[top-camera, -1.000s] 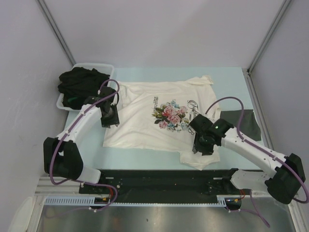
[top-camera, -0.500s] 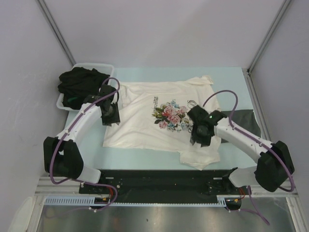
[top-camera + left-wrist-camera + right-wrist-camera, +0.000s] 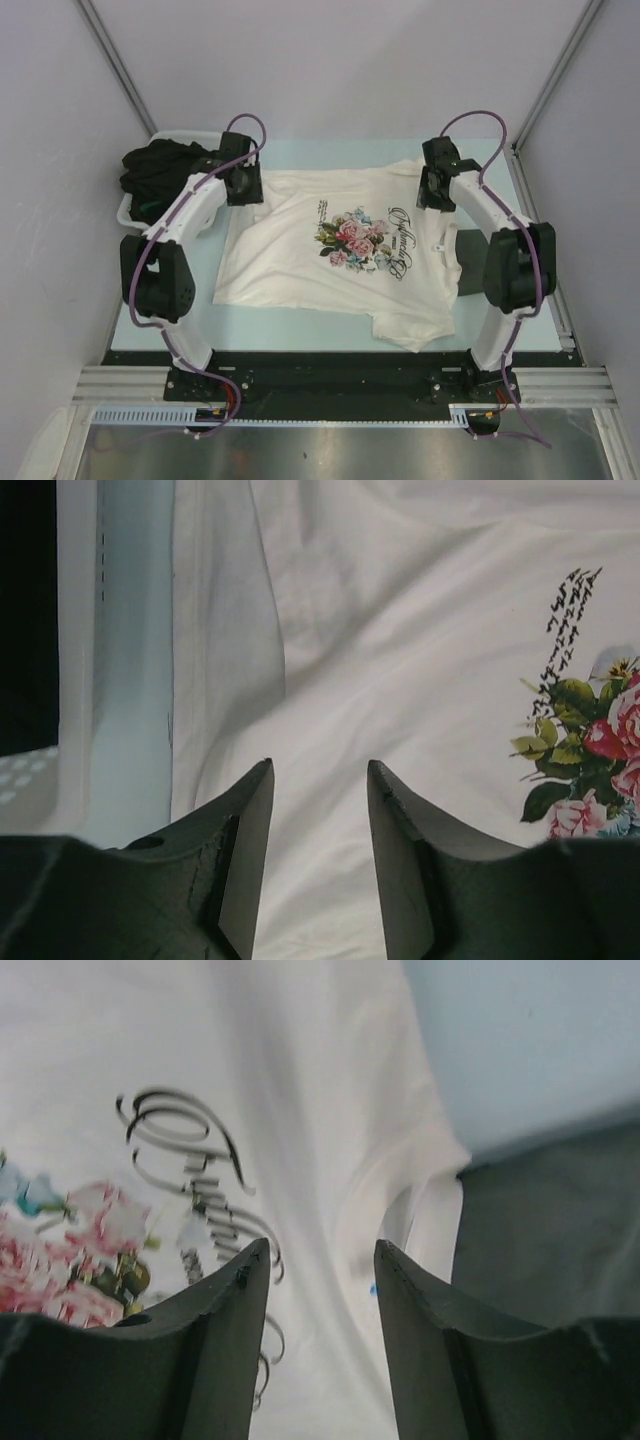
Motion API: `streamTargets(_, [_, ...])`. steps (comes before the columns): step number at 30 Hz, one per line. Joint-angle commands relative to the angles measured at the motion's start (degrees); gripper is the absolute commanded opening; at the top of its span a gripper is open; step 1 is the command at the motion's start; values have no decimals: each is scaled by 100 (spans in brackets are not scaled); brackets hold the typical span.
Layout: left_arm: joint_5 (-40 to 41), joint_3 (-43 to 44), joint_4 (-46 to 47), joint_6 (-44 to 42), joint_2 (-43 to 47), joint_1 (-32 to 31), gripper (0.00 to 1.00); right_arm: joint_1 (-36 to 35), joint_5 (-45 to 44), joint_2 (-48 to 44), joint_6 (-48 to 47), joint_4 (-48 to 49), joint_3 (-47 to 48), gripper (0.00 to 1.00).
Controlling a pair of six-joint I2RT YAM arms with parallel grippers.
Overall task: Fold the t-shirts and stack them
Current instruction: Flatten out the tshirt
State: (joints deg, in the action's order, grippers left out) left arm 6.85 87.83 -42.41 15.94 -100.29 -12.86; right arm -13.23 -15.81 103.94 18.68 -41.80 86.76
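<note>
Pale blue table (image 3: 300, 318). One cream rose-print tee (image 3: 320, 280) spread flat mid-frame, one dark grey tee (image 3: 468, 262) at its right edge, black tees (image 3: 160, 170) heaped in one white tub (image 3: 122, 214) upper left, count unclear. Over cream tee's upper-left corner, left gripper (image 3: 243, 185); over upper-right, right gripper (image 3: 436, 190). Both spread apart, holding nothing.

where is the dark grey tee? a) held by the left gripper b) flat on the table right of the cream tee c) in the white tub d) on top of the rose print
b: the dark grey tee lies flat beside the right edge of the cream tee.
</note>
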Motion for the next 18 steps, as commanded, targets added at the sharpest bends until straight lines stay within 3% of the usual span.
streamTargets(1, [105,638,690,-425,-622,-23,48,207,-317,1106,-996,471,1148,51])
streamTargets(5, [211,1209,901,-382,-1342,-32,48,330,-361,1804,-1235,532,1878,51])
streamTargets(11, [351,2299,822,-381,-2301,-23,49,681,-115,2270,-1559,1060,1976,51])
streamTargets(18, [528,3606,700,-558,-3180,47,59,1051,148,2876,-1815,1139,2564,52])
